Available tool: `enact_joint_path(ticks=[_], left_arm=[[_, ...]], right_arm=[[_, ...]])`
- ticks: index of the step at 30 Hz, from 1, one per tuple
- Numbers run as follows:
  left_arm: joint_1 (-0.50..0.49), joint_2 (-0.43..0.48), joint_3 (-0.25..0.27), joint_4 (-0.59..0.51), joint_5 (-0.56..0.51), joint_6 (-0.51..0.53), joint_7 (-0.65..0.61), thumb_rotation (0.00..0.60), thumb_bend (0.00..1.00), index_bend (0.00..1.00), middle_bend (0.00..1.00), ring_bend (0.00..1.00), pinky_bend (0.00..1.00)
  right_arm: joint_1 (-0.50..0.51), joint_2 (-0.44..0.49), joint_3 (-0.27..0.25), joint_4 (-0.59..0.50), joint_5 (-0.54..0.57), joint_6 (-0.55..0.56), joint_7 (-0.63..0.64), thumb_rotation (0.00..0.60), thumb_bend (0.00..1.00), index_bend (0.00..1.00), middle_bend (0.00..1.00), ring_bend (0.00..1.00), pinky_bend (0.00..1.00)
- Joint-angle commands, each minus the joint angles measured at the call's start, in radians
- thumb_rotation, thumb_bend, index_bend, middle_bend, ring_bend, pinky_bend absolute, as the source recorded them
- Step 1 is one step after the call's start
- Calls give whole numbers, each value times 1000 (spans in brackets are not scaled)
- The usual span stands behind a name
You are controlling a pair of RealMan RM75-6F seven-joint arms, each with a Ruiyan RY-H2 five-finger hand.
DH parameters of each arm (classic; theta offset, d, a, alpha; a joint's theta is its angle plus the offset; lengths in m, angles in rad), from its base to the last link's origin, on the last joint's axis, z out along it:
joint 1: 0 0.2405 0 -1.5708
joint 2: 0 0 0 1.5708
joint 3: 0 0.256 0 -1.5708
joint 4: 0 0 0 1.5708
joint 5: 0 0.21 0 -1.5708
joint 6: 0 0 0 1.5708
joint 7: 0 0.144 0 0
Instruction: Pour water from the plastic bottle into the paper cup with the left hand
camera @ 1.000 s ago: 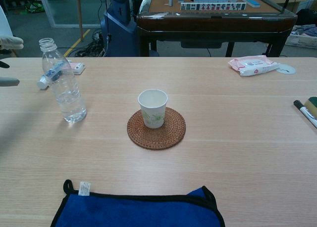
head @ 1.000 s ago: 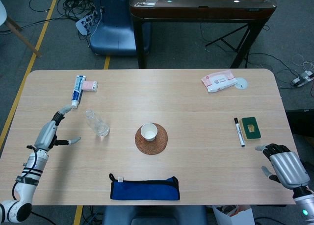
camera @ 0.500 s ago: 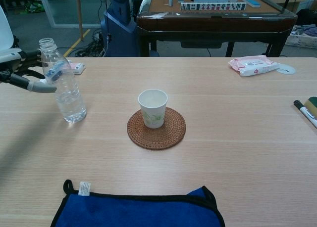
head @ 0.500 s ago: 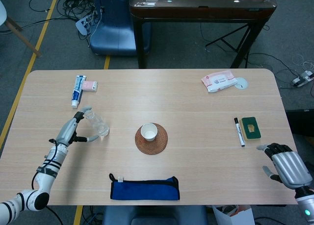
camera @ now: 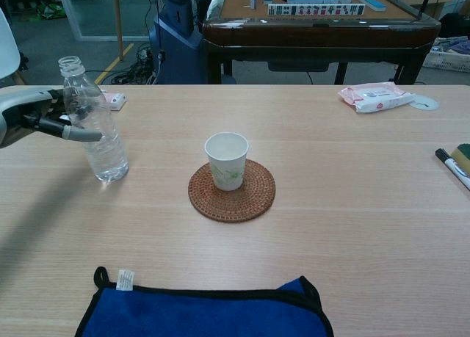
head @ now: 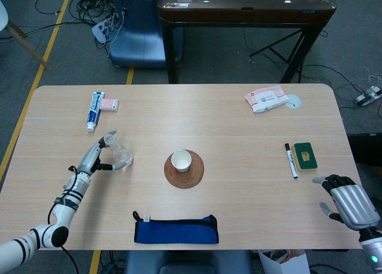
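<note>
chest view shows the left hand point(camera: 29, 115) with fingers spread around the upright plastic bottle point(camera: 94, 122) at the counter's point(camera: 352, 205) left side, not visibly clamped on it, while the paper cup point(camera: 227, 160) stands on a woven coaster point(camera: 232, 192) mid-counter and the right hand point(head: 348, 203) rests half-curled, holding nothing.
</note>
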State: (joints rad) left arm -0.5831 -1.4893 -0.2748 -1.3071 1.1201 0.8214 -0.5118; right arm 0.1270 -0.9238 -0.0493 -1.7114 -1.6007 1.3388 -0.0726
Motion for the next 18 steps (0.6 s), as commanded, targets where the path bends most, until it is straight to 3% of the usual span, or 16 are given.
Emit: enact_joint_path(ticks=[1,13,18], left_arm=[[-11,-25,2,26,-4,-7,10,600,90,0,0,0,121],[-30,-111,-18,112,-40,4,42,600,90,8,0,0,121],[-35,-127,-31,145,-55,-6,37,600,90,101,13,0,121]], right_arm=[[0,0,1,0,0,1,2,600,310,286,322,247,327],[-2,6,0,-2,-5,6,11,600,310,285,322,247,327],[-3,7,0,-3,-7,9,13,600,310,285,322,247,327]])
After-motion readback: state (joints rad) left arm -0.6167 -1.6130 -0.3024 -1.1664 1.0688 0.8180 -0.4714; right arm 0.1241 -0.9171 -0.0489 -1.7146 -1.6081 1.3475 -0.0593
